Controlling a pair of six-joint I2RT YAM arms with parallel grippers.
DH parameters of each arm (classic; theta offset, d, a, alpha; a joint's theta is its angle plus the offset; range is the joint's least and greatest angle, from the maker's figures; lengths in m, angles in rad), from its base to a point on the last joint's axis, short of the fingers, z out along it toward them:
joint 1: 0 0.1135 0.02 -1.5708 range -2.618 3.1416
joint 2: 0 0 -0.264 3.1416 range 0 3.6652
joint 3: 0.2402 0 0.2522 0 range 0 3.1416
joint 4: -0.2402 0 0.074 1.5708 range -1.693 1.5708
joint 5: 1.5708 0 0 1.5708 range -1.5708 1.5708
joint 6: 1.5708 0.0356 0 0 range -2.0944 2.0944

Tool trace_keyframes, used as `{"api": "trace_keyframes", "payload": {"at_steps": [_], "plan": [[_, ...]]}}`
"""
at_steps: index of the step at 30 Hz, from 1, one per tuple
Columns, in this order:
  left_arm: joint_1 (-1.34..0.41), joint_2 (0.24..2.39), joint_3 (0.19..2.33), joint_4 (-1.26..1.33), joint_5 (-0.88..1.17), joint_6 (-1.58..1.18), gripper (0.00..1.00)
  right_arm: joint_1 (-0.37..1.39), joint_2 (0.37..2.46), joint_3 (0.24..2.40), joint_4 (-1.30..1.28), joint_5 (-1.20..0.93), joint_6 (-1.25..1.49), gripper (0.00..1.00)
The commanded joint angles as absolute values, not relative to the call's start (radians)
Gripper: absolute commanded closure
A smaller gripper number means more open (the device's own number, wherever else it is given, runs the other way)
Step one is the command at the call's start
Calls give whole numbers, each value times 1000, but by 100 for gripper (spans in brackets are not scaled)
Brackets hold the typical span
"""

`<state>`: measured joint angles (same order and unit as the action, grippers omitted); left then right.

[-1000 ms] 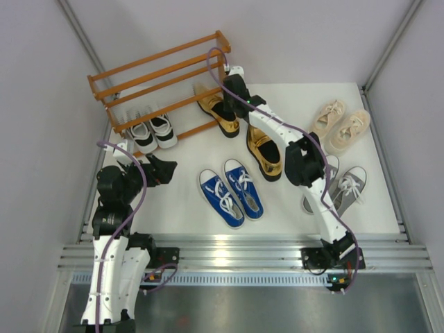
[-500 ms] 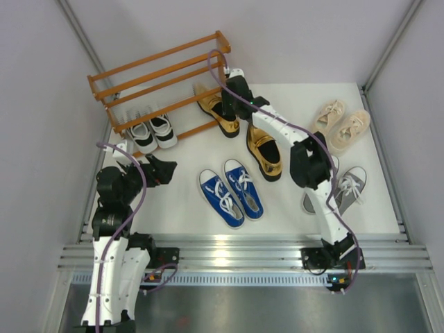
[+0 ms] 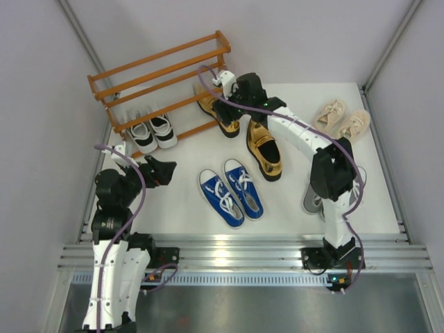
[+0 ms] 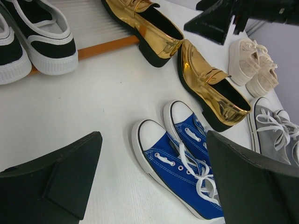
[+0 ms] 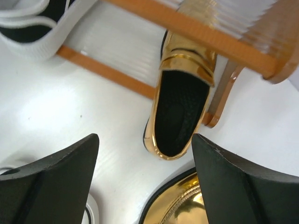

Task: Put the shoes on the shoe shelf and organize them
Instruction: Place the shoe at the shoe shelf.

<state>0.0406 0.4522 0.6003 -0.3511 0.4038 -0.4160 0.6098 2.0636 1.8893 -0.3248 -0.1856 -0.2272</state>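
The shoe shelf (image 3: 158,73) stands at the back left. Black-and-white sneakers (image 3: 152,132) sit at its lowest tier. One gold loafer (image 3: 223,123) lies on the lowest tier at the shelf's right end. My right gripper (image 3: 236,103) hangs open just above its heel (image 5: 180,112), holding nothing. The other gold loafer (image 3: 264,150) lies beside it. Blue sneakers (image 3: 232,189) are in the middle, with my left gripper (image 3: 163,170) open to their left and empty (image 4: 154,135).
Beige lace-ups (image 3: 340,119) lie at the back right. Grey sneakers (image 3: 350,186) lie at the front right, partly behind my right arm. Grey walls close in on both sides.
My right gripper has opened and let go of the gold loafer, which stays at the shelf's right end. The wrist has drawn back to the right. The left arm is still.
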Motion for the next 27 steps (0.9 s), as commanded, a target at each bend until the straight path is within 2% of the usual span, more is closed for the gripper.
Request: {"api": "trace_keyframes", "payload": {"at_steps": [1, 14, 20, 27], "plan": [[43, 439, 606, -302, 420, -403, 2, 603, 2025, 1778, -273, -264, -356, 19], [43, 448, 604, -301, 428, -400, 2, 580, 2037, 1634, -118, -103, -262, 19], [44, 453, 604, -301, 428, -399, 2, 584, 2167, 1732, -121, -9, -126, 20], [43, 460, 601, -299, 422, -399, 2, 592, 2217, 1738, -64, -26, -91, 21]]}}
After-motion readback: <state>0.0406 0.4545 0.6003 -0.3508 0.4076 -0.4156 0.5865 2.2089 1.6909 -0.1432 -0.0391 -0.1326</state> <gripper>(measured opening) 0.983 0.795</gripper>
